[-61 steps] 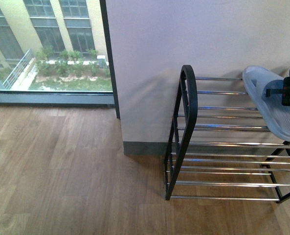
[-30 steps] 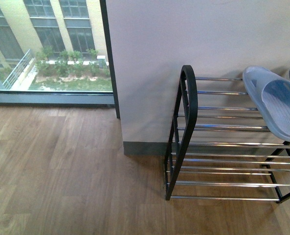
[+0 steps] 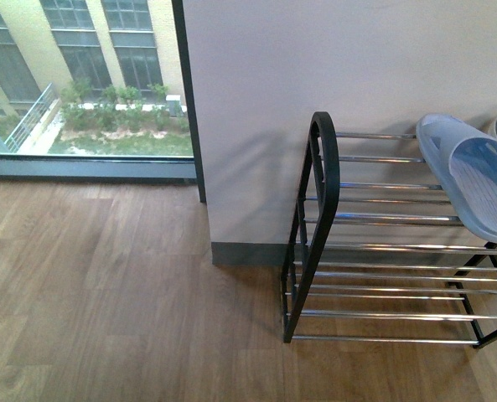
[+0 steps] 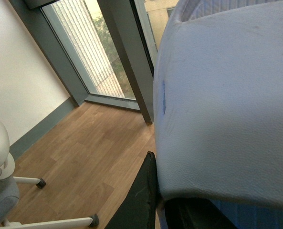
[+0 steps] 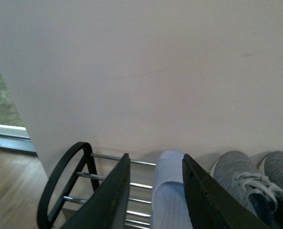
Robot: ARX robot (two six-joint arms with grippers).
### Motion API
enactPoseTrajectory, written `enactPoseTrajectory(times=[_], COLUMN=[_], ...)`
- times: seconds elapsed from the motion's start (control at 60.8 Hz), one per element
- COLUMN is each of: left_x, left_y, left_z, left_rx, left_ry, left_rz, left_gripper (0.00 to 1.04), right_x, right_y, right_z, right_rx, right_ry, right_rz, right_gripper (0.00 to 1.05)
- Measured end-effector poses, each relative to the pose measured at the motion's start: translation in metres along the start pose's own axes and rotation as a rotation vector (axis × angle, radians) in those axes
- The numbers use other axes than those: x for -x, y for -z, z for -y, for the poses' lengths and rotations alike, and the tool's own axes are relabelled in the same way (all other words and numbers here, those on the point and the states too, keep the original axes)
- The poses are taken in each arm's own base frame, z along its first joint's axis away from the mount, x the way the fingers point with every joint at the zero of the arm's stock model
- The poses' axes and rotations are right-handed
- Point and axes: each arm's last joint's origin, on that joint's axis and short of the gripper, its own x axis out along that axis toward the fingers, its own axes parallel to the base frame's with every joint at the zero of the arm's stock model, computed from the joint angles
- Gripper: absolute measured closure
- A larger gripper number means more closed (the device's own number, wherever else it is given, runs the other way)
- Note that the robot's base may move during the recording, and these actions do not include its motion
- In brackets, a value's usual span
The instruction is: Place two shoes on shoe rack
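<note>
Shoes, both grey, sit side by side on the top bars of the shoe rack, just beside a pale blue slipper. The right gripper has its fingers spread apart and holds nothing. The left gripper shows one dark finger by a pale blue slipper; I cannot tell if it grips.

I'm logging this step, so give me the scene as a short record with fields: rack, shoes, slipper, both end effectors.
rack: shoe rack against the wall, lower tiers bare where visible
sneakers: two grey sneakers side by side on the top tier
slipper: pale blue slipper on the top tier, beside the sneakers
right end effector: open, holding nothing
left end effector: not identifiable; pale blue slipper fills the right part of its view
</note>
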Motion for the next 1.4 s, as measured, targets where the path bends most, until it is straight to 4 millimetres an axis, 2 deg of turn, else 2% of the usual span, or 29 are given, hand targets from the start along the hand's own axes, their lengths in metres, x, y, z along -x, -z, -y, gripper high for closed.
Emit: enactPoseTrajectory(times=[0.181,0.395,0.757,0.872,1.398], left_x=[0.000,0.000,0.000,0.000,0.000], left_y=[0.000,0.000,0.000,0.000,0.000], left_z=[0.000,0.000,0.000,0.000,0.000], left_rx=[0.000,0.000,0.000,0.000,0.000], left_ry=[0.000,0.000,0.000,0.000,0.000], left_rz=[0.000,0.000,0.000,0.000,0.000], left_gripper=[1.03,1.03,1.03,1.03,1.03], right_x=[0.027,0.058,0.085,0.091,0.112], right_y=[0.002,0.001,0.000,-0.003,-0.011], right_z=[-0.024,-0.047,-0.061,-0.071,-0.071], right_rx=[-0.021,-0.024,-0.022,-0.021,-0.022], right_ry=[0.004,0.000,0.000,-0.009,-0.008], right_rz=[-0.017,-0.018,-0.015,-0.009,0.019], right_gripper=[1.03,1.03,1.03,1.03,1.03])
